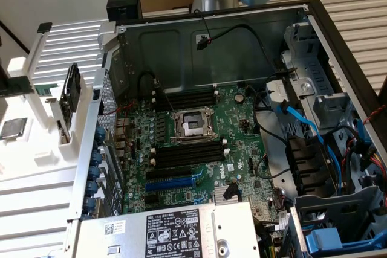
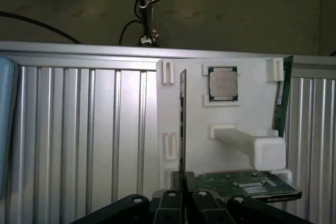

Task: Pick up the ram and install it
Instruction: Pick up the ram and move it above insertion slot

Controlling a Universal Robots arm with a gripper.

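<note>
Between fingers (image 2: 169, 202), ram (image 2: 182, 124) stands edge-on, apparently clamped; white holder (image 2: 199, 156) behind.

My ribbed worktop (image 1: 357, 16) carries a white holder (image 1: 45, 149) at the exterior view's left and an open computer case (image 1: 242, 40) centrally.

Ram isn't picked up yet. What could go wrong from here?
1. The ram stands at the white holder edge, while the gripper sits nearer the dark upright card; it might grab the wrong part.
2. A black cable loops beside the upper memory slots and could snag during insertion.
</note>
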